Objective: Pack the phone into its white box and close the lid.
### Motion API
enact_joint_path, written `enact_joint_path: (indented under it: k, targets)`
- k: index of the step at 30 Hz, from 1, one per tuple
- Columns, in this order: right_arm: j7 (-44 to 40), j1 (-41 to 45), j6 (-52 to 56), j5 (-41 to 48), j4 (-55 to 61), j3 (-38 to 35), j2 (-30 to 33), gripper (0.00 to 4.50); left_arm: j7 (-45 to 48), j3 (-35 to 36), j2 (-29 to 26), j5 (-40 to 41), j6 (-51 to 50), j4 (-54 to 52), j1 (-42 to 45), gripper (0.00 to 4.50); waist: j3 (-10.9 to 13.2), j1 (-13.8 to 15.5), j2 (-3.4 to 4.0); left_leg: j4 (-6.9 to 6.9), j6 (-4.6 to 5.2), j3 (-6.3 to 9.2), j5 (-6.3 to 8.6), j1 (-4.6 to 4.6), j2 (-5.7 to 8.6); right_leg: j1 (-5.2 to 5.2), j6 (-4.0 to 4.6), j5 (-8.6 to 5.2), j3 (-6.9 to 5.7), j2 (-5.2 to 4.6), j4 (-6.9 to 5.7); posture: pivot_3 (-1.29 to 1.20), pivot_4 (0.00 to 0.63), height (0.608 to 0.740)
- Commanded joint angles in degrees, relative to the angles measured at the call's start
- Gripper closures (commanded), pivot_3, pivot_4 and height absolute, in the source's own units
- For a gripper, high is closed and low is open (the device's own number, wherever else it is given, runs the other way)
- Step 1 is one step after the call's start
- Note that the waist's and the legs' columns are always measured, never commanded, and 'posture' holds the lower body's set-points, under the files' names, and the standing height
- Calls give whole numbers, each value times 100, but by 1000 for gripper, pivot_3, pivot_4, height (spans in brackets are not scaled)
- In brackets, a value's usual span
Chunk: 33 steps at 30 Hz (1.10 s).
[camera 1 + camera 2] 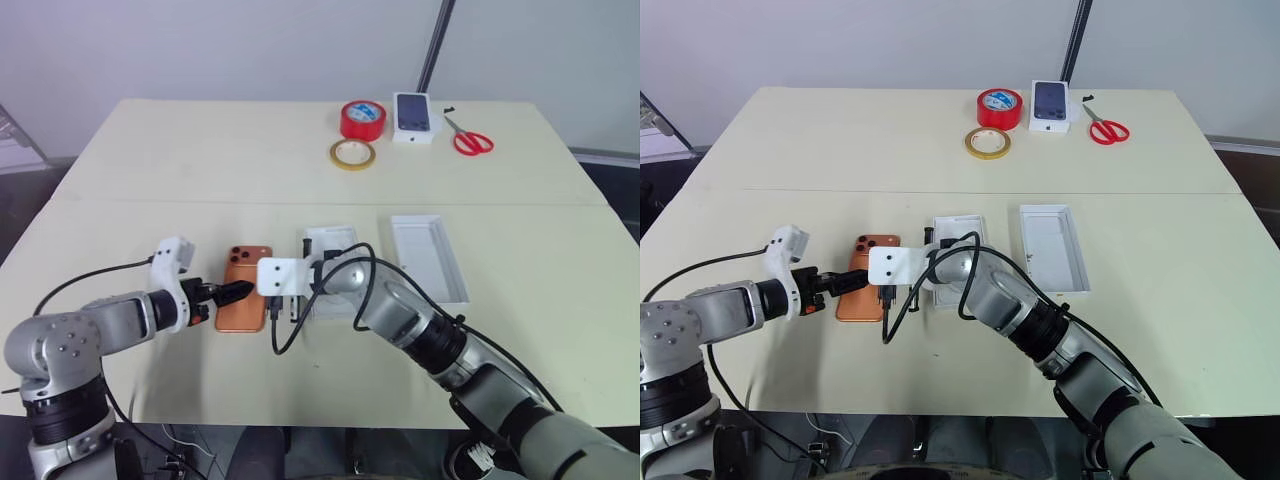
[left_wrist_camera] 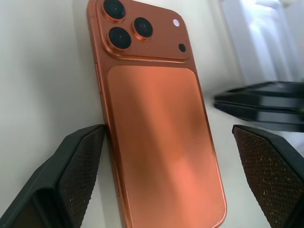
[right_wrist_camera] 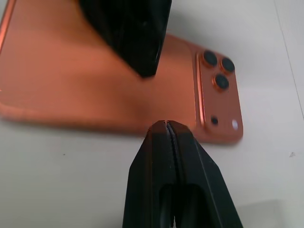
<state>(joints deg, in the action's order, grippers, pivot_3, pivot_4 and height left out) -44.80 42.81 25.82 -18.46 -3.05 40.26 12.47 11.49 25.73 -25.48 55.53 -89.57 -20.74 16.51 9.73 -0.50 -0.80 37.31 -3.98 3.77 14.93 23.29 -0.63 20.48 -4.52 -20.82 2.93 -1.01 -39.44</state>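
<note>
White trays right of the phone point(image 1: 243, 297), both grippers at its edges.

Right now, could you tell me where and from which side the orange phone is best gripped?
Grip the phone across its two long edges, near the middle, coming from its plain end opposite the lenses. It lies flat, back up, so only those thin sides offer purchase. The open left end effector already straddles it that way.

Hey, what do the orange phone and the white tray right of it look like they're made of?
Phone: likely matte metal or frosted glass back, given its soft satin copper sheen and raised lens rings. White lid: probably cardboard, flat matte white with thin straight walls, though moulded plastic can't be excluded.
</note>
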Motion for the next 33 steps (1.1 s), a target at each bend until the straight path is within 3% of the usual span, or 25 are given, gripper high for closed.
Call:
enact_joint_path:
  k: [1,13,23,33]
  targets:
    - [-22,21,-90,-66,71,-86,3,4465,-185,-349,255,508,-293,235,-58,0,0,-8,0,0,0,0,0,0,0,0,0,0,0,0,0,0,150,740]
    - [-18,-53,-146,-220,97,-106,60,4465,-1148,-12,455,1408,-293,586,117,0,-1,-35,-2,0,-1,4,-1,0,0,1,0,0,-2,3,0,0,150,740]
    - [-1151,94,-71,-523,1329,-85,1344,4465,-830,79,-325,1064,-59,513,-248,0,-1,-104,-2,-14,-16,4,-9,-5,-9,3,0,0,0,15,5,0,150,740]
    - [-1462,51,-576,-868,1324,123,1404,4465,-305,-176,-882,892,323,573,-387,0,-1,-200,-2,-23,-16,6,-9,-10,-23,3,1,-1,2,26,5,0,150,740]
